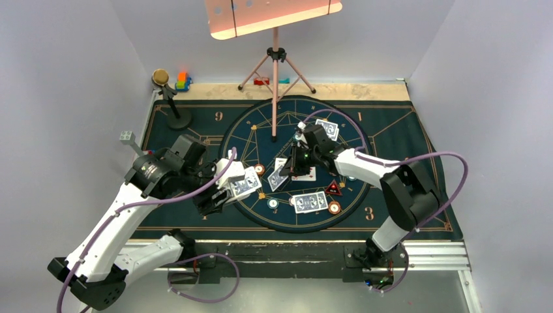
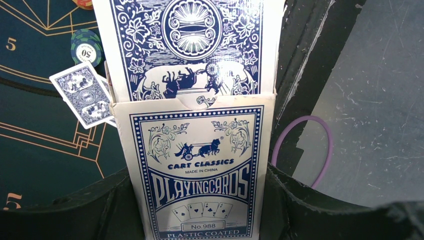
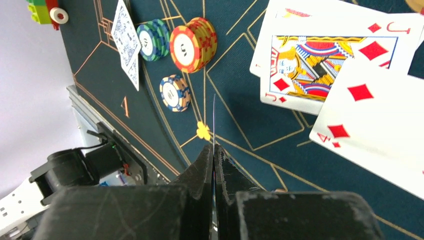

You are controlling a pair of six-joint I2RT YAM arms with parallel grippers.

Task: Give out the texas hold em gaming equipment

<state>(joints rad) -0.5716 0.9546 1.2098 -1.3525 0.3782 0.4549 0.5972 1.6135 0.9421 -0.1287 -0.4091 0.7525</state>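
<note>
The card box (image 2: pixel 192 165) is being clamped in left claw (image 2: pixel 197 205) as supply; near it, one card (image 3: pixel 214 117) is being pinched in right claw (image 3: pixel 214 155), presumably for dealing.

I'm seeing bright, even light up top, soft shadows, a pink music stand at twelve o'clock. Right wrist: face-up card (image 3: pixel 385 130) at four o'clock blurs, washed white.

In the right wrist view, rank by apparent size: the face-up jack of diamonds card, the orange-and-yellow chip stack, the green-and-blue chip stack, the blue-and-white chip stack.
1. jack of diamonds card, though partly covered
2. orange-and-yellow chip stack
3. green-and-blue chip stack and blue-and-white chip stack look alike; not ranked
</note>
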